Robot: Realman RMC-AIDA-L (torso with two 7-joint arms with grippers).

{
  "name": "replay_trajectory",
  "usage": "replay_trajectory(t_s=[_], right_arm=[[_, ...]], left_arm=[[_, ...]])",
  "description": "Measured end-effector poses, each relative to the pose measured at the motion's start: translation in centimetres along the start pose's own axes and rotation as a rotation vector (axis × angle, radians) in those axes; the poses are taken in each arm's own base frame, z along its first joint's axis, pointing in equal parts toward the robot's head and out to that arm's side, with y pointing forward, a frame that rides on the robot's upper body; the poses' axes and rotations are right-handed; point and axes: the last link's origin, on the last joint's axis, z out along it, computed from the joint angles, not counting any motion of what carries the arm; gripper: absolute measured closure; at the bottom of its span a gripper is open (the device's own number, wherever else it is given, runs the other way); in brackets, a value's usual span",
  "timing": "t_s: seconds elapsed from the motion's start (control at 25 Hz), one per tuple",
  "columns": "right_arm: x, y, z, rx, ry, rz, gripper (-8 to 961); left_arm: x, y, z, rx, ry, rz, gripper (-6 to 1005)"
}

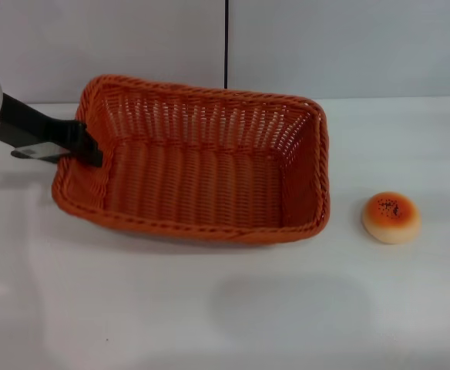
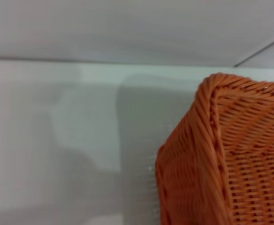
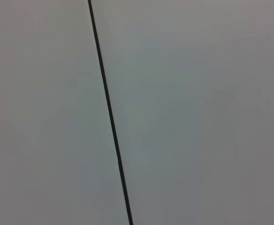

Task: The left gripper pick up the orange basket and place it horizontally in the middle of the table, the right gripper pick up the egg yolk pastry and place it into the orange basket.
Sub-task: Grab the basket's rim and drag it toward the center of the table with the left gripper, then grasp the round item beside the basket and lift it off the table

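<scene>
The orange basket [image 1: 202,177] fills the middle of the head view with its long side across the white table [image 1: 209,324]. It looks set down, with a soft shadow on the table in front of it. My left gripper [image 1: 88,148] reaches in from the left and is shut on the basket's left rim. One corner of the orange basket [image 2: 231,159] shows in the left wrist view. The egg yolk pastry [image 1: 391,217] sits on the table to the right of the basket, apart from it, with its glazed top facing up. My right gripper is out of view.
A pale wall with a dark vertical seam [image 1: 226,42] stands behind the table. The right wrist view shows only this wall and its seam [image 3: 109,112]. Bare tabletop lies in front of the basket and around the pastry.
</scene>
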Motion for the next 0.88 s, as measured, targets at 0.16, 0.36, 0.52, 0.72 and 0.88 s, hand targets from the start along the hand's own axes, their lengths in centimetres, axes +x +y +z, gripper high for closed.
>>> replay_trajectory(t_s=[0.16, 0.36, 0.52, 0.72, 0.88], right_arm=[[0.1, 0.3, 0.0, -0.004, -0.003, 0.002, 282], [0.2, 0.7, -0.3, -0.014, -0.001, -0.004, 283], [0.7, 1.4, -0.6, -0.079, 0.04, -0.014, 283], [0.3, 1.7, -0.8, -0.216, 0.167, 0.054, 283], [-0.3, 2.4, -0.6, -0.333, 0.4, 0.068, 284]], left_arm=[[-0.1, -0.3, -0.2, 0.011, -0.006, -0.003, 751], [-0.2, -1.3, -0.9, 0.019, 0.022, 0.006, 482], [0.3, -2.1, -2.3, 0.009, 0.098, 0.008, 327], [0.8, -3.6, -5.8, -0.021, 0.362, 0.096, 205], [-0.3, -5.1, -6.4, -0.094, 0.588, 0.181, 200]])
